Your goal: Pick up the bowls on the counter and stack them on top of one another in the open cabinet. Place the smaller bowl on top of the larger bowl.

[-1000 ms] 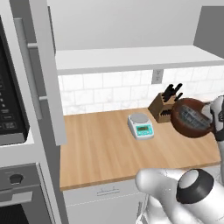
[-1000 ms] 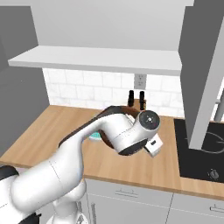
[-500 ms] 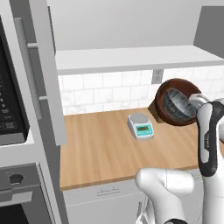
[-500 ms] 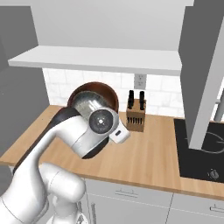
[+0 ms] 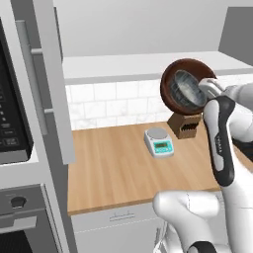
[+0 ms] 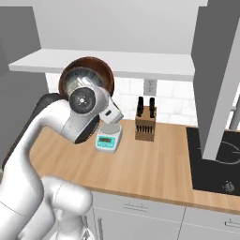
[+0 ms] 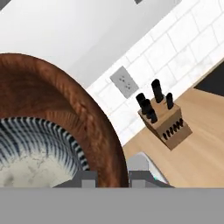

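Up it goes: since a second ago the larger bowl (image 5: pixel 173 84) has climbed from down beside the knife block (image 5: pixel 187 125) to the upper right of the left base view, level with the front lip of the open cabinet (image 5: pixel 143 66) shelf. Nested inside it sits the smaller bowl (image 5: pixel 187 90), its pale speckled inside facing us, both tipped steeply on edge.

Sweeping left to right in the left base view: tall grey panel with its bar handle (image 5: pixel 35 79) at the left, the long wooden counter (image 5: pixel 108 168) across the middle, the kitchen scale (image 5: pixel 159 142) at centre, then the knife block partly behind the arm.

Over in the right base view the brown bowl (image 6: pixel 101 70) shows at upper left above the wrist, with the scale (image 6: pixel 108 139) below it, the knife block (image 6: pixel 145 122) at centre, and the black cooktop (image 6: pixel 213 161) at far right.

In the hand view the gripper (image 7: pixel 113 177) sits at the bottom, its two fingertips (image 7: pixel 89 176) pinched narrow over the brown bowl's rim (image 7: pixel 107 144), one inside and one outside. A wall socket (image 7: pixel 124 82) hangs upper centre.
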You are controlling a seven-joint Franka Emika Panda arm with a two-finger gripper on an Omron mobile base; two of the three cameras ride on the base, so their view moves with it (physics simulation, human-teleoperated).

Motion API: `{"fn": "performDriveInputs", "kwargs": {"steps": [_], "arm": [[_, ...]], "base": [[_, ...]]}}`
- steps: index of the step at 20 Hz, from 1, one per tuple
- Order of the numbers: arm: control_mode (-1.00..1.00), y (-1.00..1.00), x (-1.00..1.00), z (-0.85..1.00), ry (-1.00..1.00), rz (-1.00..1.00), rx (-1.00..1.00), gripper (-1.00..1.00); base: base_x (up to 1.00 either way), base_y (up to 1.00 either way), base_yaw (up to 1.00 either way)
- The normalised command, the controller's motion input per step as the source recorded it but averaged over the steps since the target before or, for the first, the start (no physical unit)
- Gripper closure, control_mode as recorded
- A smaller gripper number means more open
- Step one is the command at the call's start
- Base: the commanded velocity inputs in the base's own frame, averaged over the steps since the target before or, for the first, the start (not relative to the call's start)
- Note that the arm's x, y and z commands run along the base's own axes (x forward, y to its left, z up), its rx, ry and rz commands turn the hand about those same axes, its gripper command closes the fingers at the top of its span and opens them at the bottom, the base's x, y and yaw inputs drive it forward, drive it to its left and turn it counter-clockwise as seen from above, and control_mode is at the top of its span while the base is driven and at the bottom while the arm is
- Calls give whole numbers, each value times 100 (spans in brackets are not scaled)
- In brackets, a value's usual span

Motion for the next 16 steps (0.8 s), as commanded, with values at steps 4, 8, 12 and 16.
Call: {"fn": "performDriveInputs", "kwargs": {"steps": [4, 8, 12, 16], "arm": [[-100, 0, 98, 100, 21, 0, 8, 100], [-100, 0, 100, 100, 28, -3, 11, 100], [-100, 0, 100, 87, 20, -12, 7, 100], [-100, 0, 100, 28, 7, -21, 2, 100]], "base": [[0, 0, 0], [0, 0, 0], [0, 0, 0], [0, 0, 0]]}}
